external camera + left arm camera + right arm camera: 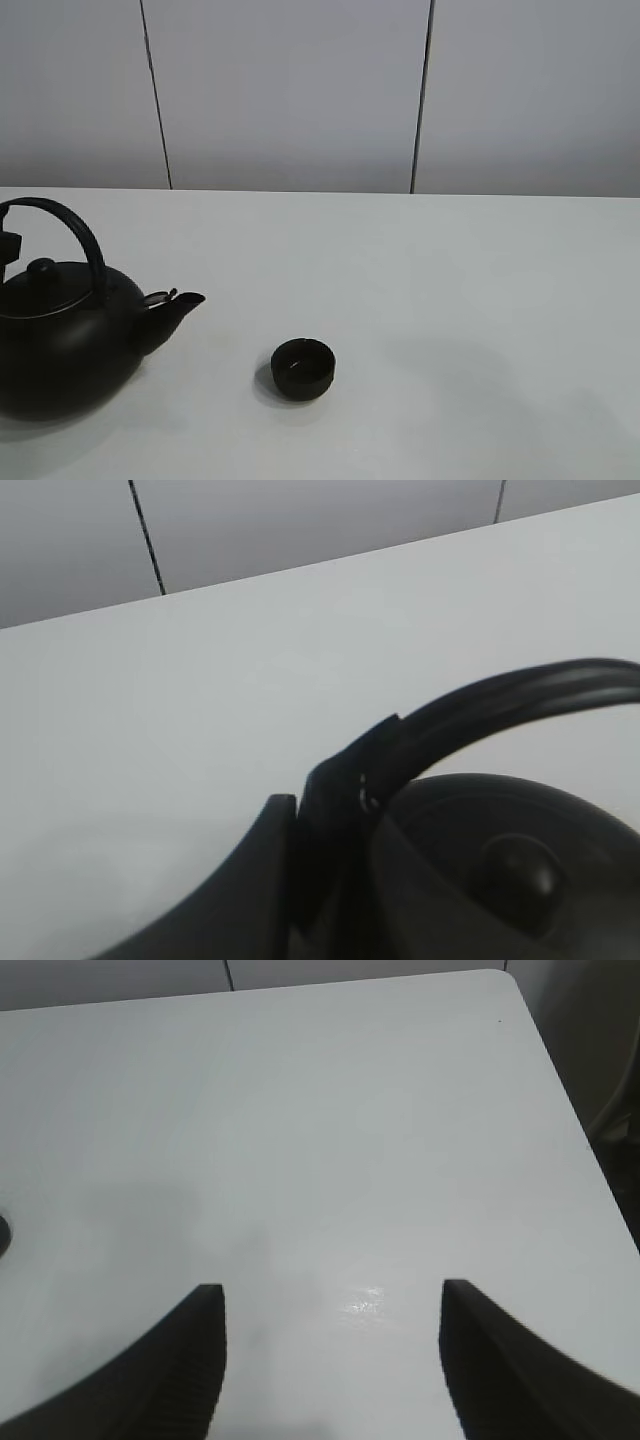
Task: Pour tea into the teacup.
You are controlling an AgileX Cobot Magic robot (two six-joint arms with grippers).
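Teacup (pixel 303 368) sits upright on the table (pixel 480 300), near the middle front; faint sheen inside, can't tell if it's tea. Kettle (pixel 60 340) is to its left, apart from it, spout (pixel 180 305) pointing right toward the cup but stopping short of the rim. My left gripper (pixel 300 820) looks clamped on the kettle handle (pixel 500 695) at its low end, one finger flush against it, the other hidden. So the cup lies to the right of my left tool, along the spout's line. My right gripper (pixel 330 1360) hangs spread wide over bare table, holding nothing.
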